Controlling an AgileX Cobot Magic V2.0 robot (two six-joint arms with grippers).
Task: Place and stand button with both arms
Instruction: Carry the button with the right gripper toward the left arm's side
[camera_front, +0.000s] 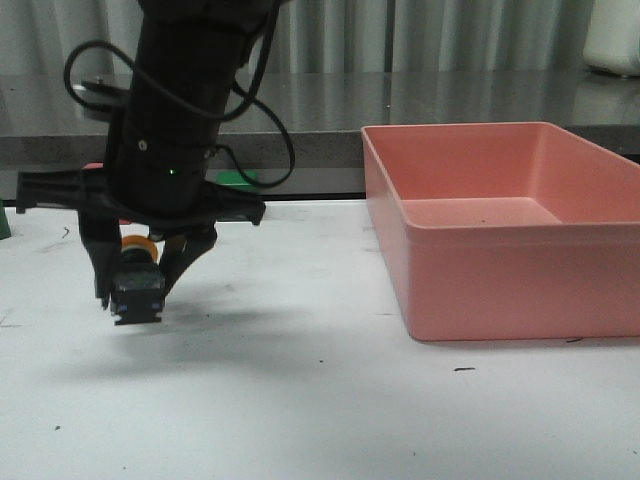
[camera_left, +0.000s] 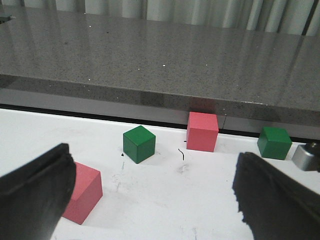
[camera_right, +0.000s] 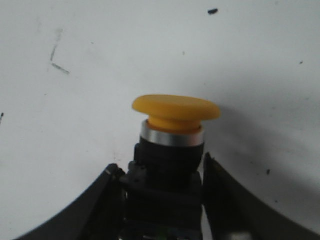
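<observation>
The button (camera_right: 172, 142) has a yellow mushroom cap, a silver collar and a black body. My right gripper (camera_right: 162, 192) is shut on the black body, one dark finger on each side. In the front view that gripper (camera_front: 135, 295) hangs fingers-down over the left of the white table, and the button (camera_front: 138, 280) is just above the surface with its shadow below. My left gripper (camera_left: 155, 200) is open with only bare table between its fingers (camera_left: 35, 192). It faces the cubes by the grey counter. I cannot make it out in the front view.
A large pink bin (camera_front: 500, 270) stands on the right of the table. Ahead of the left gripper lie a green cube (camera_left: 139, 144), a pink cube (camera_left: 202, 131), a second pink cube (camera_left: 85, 192), another green cube (camera_left: 274, 143) and a grey metal piece (camera_left: 305, 156).
</observation>
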